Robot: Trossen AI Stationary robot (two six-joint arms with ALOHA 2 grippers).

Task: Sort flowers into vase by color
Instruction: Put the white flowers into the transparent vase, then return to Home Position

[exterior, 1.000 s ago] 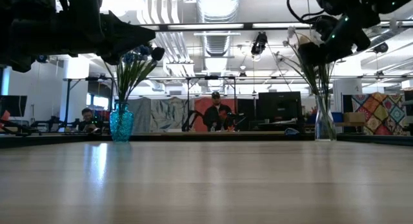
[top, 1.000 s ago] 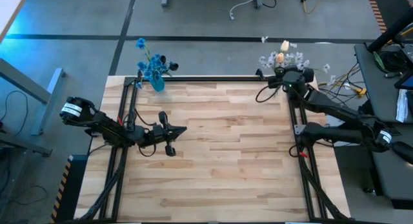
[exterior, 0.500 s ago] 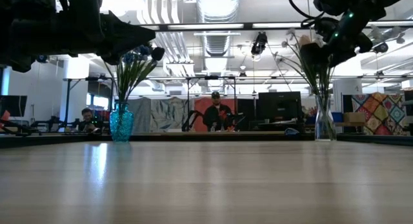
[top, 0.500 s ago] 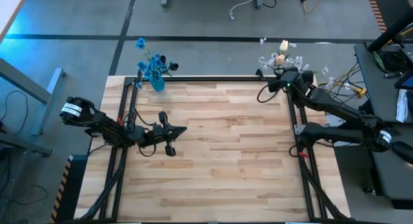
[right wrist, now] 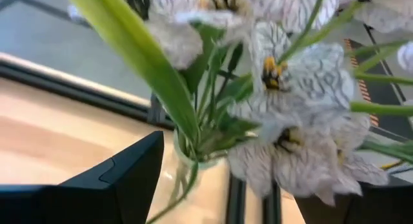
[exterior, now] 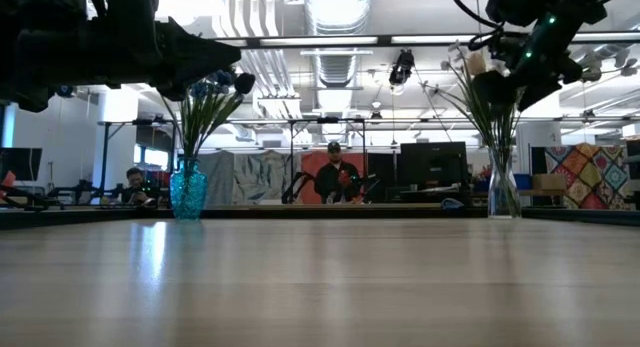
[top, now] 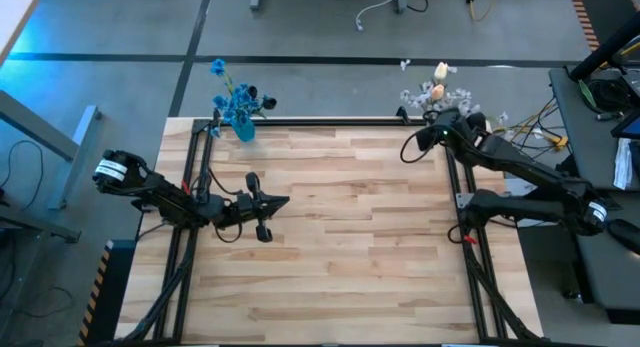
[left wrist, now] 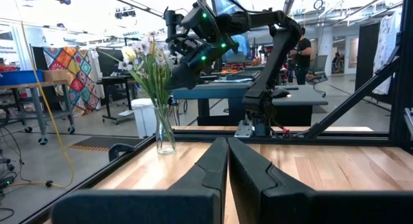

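With no loose stems showing on the pale wooden table, sorting is looking finished: blue blossoms are standing in the teal glass vase, white and peach flowers are filling the clear glass vase, the right gripper is hovering wide open and empty beside that bouquet, and the left gripper is resting closed and empty.

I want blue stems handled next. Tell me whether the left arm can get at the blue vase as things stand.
Probably yes. The left pincer sits shut over bare table, and nothing lies between it and the blue vase at the table's far edge. Whether it reaches that far is unclear.
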